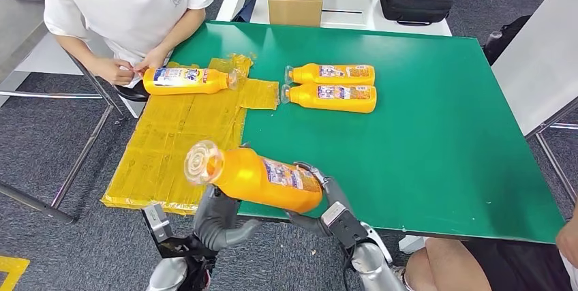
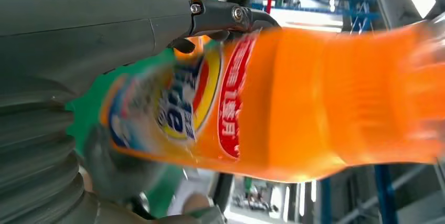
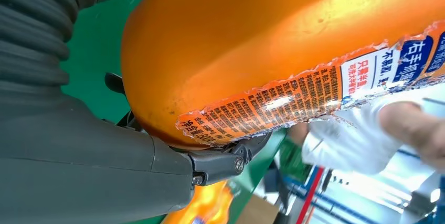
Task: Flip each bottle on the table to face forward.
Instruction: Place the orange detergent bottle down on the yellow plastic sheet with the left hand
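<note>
Held aloft close under the head camera: an orange detergent bottle (image 1: pixel 262 177), tilted, cap end raised past the left hand (image 1: pixel 217 217), base end in the right hand (image 1: pixel 326 204). Only the right hand grips it, at the base, left open near the neck; right wrist view confirms fingers against the orange body and the torn printed label.

Judged mid-flip: lifted clear of the green table (image 1: pixel 443 134), being tipped cap end up in the right hand. Fine-print side of the label faces the right wrist, so front face likely not yet settled.

Well ahead of the hands, two more bottles (image 1: pixel 332 87) lying side by side, touching. Farther off beyond the left hand, a fourth bottle (image 1: pixel 185 80) on yellow sheeting (image 1: pixel 170 148), under a person's hand (image 1: pixel 123 71).

Next: finish the flip, lower flat onto the table, release without letting it roll back.
</note>
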`<state>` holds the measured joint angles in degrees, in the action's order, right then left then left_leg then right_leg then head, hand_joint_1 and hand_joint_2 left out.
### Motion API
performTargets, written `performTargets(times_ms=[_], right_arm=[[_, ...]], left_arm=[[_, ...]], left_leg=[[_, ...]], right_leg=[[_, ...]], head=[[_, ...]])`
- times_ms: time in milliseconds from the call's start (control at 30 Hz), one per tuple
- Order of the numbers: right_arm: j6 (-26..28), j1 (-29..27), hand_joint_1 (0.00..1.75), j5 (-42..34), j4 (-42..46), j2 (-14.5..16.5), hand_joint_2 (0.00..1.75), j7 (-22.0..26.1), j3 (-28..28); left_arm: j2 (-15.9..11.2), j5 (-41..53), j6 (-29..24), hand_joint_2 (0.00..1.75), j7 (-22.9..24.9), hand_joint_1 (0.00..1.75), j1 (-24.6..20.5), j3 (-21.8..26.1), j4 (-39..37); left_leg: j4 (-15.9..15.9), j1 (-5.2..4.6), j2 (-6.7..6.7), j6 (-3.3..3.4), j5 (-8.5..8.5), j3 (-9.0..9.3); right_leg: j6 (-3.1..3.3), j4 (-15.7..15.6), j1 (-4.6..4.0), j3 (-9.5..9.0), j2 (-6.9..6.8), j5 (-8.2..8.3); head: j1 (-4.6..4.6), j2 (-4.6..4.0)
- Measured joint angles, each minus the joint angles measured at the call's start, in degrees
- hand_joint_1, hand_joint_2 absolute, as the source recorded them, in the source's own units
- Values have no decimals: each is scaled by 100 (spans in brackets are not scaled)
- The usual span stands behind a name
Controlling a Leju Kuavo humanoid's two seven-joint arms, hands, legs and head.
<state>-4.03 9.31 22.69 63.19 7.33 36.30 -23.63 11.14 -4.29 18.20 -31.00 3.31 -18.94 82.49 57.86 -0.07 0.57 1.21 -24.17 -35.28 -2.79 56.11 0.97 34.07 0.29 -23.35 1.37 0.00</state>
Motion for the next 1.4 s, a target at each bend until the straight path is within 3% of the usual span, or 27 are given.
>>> performTargets(times_ms=[267,533,567,667,700,800,1100,1233,1267,1333,1367,1400], right_arm=[[37,-31,175,-28,-8,108,175,10,-295],[222,26,175,159,-182,168,175,-156,-521],[235,39,175,179,-207,177,175,-166,-550],[248,78,175,195,-262,213,175,-258,-623],[246,94,175,198,-273,225,175,-314,-646],[212,137,175,216,-287,255,175,-477,-740],[172,206,175,231,-296,263,175,-546,-892],[167,248,175,229,-350,263,175,-537,-932],[167,265,164,228,-374,264,175,-526,-942],[170,301,76,231,-428,266,175,-469,-969],[194,316,33,243,-456,266,131,-418,-982],[262,324,0,272,-482,268,87,-346,-992]], left_arm=[[25,-200,-31,175,20,0,-90,-214,-43],[24,371,-516,175,-135,0,-102,-356,169],[24,468,-603,175,-119,25,-110,-376,172],[23,831,-946,175,-155,156,-136,-436,171],[23,965,-1074,175,-186,175,-142,-450,172],[19,1190,-1256,175,-234,175,-151,-461,187],[-60,1075,-1045,175,-155,175,-228,-457,209],[-90,825,-660,175,-43,175,-298,-452,167],[-104,717,-513,175,-7,175,-319,-453,138],[-134,434,-185,175,56,175,-362,-455,69],[-151,264,-7,175,88,175,-384,-456,31],[-171,99,157,175,117,175,-412,-455,-7]], left_leg=[[0,0,0,0,0,0],[0,0,1,0,0,-2],[0,0,1,0,0,-2],[0,0,1,0,1,-2],[0,0,1,0,1,-2],[0,0,1,0,1,-2],[0,0,2,0,1,-2],[0,0,3,0,1,-3],[0,0,2,0,1,-2],[0,0,2,0,1,-2],[0,1,3,0,2,-2],[0,1,3,0,2,-2]], right_leg=[[0,0,0,0,0,0],[0,0,0,-1,0,0],[0,0,0,-1,-1,0],[0,1,0,-1,-1,0],[0,1,0,-1,0,0],[0,1,0,0,-1,0],[0,1,0,-1,-1,0],[0,1,0,-1,-1,0],[0,1,0,-1,-1,0],[0,1,0,-2,-1,0],[0,1,0,-2,-1,0],[0,2,-1,-2,-2,0]], head=[[0,-1],[0,-1],[-1,-1],[-1,0],[0,0],[-1,0],[-2,0],[-1,0],[-1,0],[-1,0],[-1,0],[-1,0]])
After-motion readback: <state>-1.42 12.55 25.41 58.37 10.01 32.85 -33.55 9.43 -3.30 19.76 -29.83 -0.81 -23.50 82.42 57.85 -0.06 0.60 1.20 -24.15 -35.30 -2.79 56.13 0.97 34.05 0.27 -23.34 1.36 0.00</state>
